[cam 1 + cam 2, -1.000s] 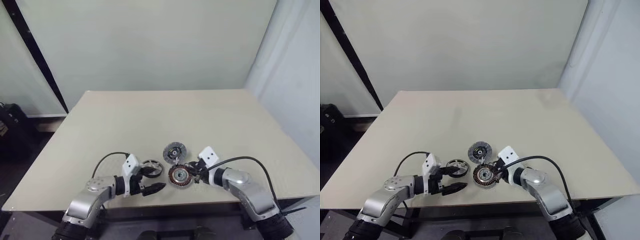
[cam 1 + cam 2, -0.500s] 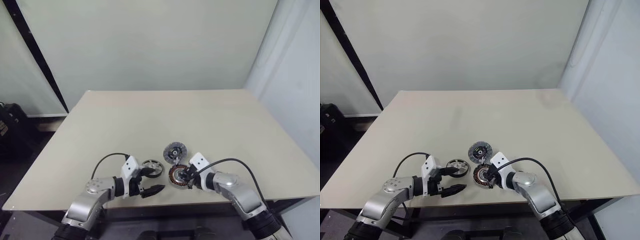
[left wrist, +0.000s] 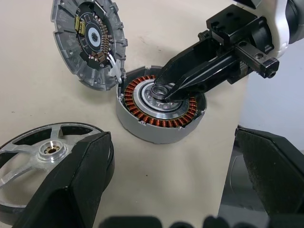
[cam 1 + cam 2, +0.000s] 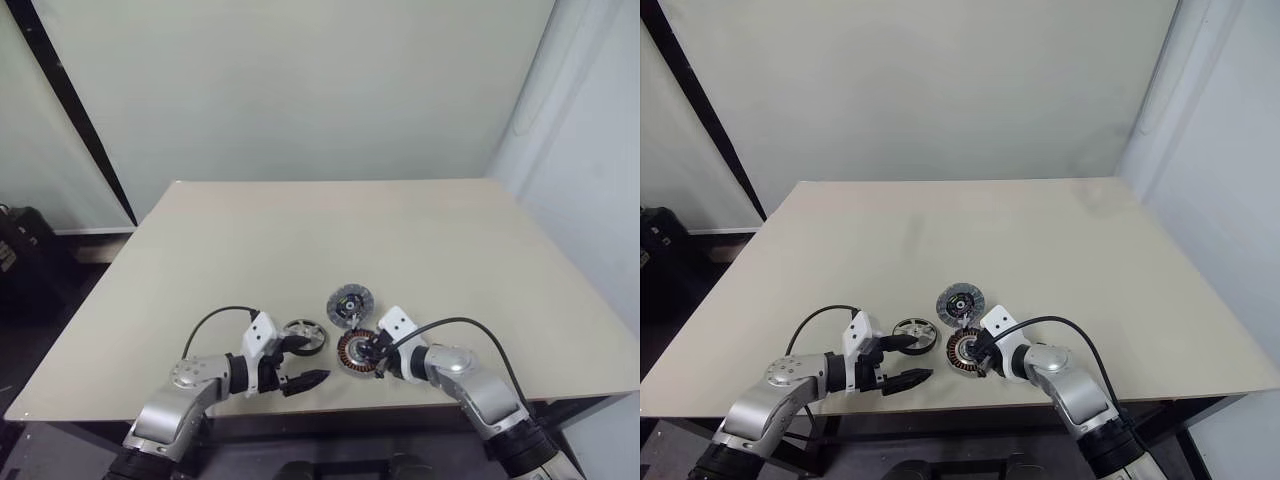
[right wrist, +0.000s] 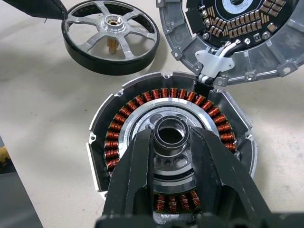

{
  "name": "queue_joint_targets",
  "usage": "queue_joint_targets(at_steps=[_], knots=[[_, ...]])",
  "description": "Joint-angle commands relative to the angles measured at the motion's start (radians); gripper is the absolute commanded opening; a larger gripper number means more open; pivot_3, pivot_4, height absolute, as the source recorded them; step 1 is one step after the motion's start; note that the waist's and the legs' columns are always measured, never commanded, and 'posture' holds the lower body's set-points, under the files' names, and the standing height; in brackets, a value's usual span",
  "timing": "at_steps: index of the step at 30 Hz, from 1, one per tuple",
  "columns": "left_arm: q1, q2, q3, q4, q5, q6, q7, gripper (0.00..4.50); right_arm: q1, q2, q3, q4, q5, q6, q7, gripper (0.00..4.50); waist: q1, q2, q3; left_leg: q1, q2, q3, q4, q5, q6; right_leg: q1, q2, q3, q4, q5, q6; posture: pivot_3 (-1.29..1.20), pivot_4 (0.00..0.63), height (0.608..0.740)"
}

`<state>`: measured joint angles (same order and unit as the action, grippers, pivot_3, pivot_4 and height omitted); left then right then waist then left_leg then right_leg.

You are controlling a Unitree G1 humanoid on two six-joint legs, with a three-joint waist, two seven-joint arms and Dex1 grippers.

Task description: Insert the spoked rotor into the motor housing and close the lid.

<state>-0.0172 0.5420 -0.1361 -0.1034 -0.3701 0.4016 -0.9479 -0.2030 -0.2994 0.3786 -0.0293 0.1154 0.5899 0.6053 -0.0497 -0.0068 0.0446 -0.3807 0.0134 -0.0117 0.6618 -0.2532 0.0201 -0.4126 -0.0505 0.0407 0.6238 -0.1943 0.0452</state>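
Three parts lay on the surface (image 4: pixel 420 240): one spoked rotor (image 5: pixel 111 35), one motor housing (image 5: pixel 171 137), one lid (image 5: pixel 237 33). Right tool (image 5: pixel 170 142) clamped the housing's centre hub; left tool (image 4: pixel 303 361) stood apart.

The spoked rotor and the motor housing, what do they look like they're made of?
Spoked rotor: likely cast or machined aluminium, with matte silver spokes, a brass-coloured hub and a dark outer band. Motor housing: silvery metal shell, probably aluminium, around a ring of glossy copper-orange wire windings.
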Motion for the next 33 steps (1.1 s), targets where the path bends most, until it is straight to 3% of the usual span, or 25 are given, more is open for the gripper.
queue_joint_targets(at_steps=[1,33], knots=[[-0.024,0.0,0.01,-0.005,-0.002,-0.017,-0.008,4.5,-0.022,-0.002,-0.007,-0.019,-0.007,-0.012,0.007,0.8,0.0,0.0,0.0,0.0,0.0,0.0,0.0,0.0,0.0,0.0,0.0,0.0,0.0,0.0,0.0,0.0,0.0,0.74],[-0.029,-0.011,0.011,-0.002,-0.001,-0.019,-0.004,4.5,-0.01,-0.011,0.007,-0.021,-0.018,-0.01,0.007,0.8,0.0,0.0,0.0,0.001,0.0,0.0,0.0,0.0,0.0,0.001,0.0,0.0,0.0,0.0,0.0,0.0,0.0,0.74]])
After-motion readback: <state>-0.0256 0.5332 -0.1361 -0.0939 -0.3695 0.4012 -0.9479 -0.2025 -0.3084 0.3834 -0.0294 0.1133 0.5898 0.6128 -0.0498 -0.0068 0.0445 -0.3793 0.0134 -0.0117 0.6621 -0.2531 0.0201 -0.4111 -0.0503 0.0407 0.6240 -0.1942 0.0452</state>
